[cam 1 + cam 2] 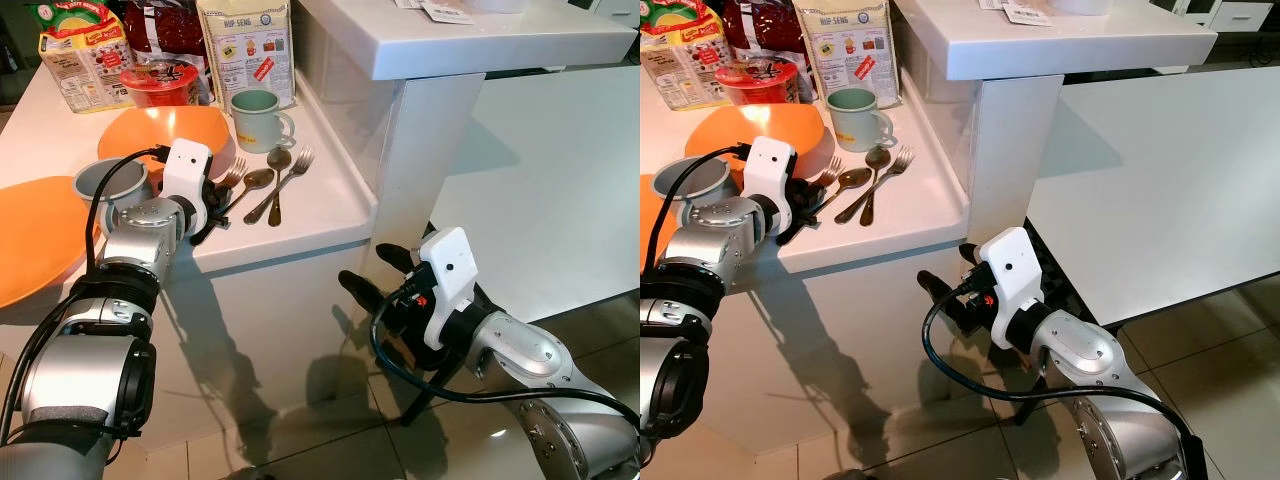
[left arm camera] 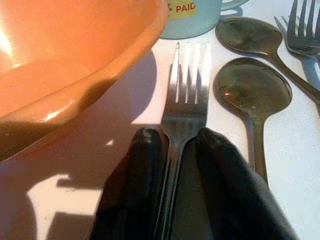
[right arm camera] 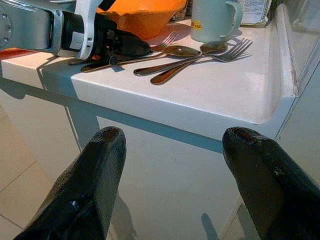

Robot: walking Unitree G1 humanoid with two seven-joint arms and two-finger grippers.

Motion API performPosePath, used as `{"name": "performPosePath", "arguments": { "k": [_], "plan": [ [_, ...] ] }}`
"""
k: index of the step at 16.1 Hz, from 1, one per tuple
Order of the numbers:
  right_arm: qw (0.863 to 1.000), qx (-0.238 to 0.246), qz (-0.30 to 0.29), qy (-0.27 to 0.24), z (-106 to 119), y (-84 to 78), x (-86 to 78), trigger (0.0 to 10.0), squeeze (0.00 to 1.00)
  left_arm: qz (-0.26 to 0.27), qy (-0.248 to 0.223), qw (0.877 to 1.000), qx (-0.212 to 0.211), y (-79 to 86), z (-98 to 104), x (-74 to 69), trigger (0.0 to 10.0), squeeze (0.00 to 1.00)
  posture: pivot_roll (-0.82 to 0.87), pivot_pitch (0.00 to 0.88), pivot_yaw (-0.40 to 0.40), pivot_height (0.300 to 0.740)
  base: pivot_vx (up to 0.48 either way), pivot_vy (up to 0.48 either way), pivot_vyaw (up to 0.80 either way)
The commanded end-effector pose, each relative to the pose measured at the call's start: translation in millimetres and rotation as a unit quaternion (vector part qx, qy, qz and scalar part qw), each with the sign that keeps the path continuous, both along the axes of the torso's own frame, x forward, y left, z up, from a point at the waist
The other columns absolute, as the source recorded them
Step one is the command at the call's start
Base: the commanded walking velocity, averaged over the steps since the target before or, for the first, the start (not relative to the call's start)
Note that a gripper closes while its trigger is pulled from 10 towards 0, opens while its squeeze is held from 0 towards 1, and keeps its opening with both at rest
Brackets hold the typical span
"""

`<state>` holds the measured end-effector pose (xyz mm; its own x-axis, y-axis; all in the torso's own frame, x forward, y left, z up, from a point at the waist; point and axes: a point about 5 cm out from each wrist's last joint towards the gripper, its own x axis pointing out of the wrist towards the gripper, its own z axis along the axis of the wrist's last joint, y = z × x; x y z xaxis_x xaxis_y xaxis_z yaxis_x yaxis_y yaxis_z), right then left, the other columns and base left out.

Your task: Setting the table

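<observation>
steel: two forks (image 2: pixel 186 107), two spoons (image 2: pixel 255 90); left tool (image 2: pixel 172 167) pinches one fork, right tool (image 3: pixel 172 165) gapes wide

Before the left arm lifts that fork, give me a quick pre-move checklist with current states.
1. Left gripper astride the fork handle, a finger on each side: ok.
2. Fingers actually clamped on the handle: cannot tell; they sit close but contact is unclear.
3. Neighbouring spoon apart from the fork, so it should not be dragged along: ok.
4. Orange bowl rim overhangs right beside the fork; a straight lift may brush it: not ok.
5. Green mug stands beyond the fork tines, away from the fingers: ok.
6. Right gripper open, below the counter edge, out of the way: ok.
</observation>
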<state>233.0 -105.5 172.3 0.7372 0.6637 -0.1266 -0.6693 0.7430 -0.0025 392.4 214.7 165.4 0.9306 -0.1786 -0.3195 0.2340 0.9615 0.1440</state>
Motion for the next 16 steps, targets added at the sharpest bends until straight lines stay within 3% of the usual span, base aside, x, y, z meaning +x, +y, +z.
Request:
{"name": "performPosePath", "arguments": {
  "k": [1,12,16],
  "plan": [
    [1.000,-0.001,0.001,-0.008,2.5,-0.8,1.3,10.0,0.00,-0.007,0.010,1.000,0.004,-2.2,-2.3,0.2,0.0,0.00,-0.11,0.000,0.007,0.740,0.000,0.000,0.00],
    [1.000,-0.005,-0.002,-0.011,1.1,-0.7,5.0,10.0,0.00,-0.013,0.008,1.000,0.003,-5.6,-5.0,-0.2,0.0,0.00,-0.11,0.000,0.012,0.740,0.000,0.000,0.00],
    [1.000,-0.003,0.000,-0.019,1.7,2.4,10.4,10.0,0.00,-0.031,-0.017,0.999,-0.008,-8.4,8.3,2.2,0.0,0.00,-0.09,0.000,0.014,0.740,0.000,0.000,0.00]
  ]
}}
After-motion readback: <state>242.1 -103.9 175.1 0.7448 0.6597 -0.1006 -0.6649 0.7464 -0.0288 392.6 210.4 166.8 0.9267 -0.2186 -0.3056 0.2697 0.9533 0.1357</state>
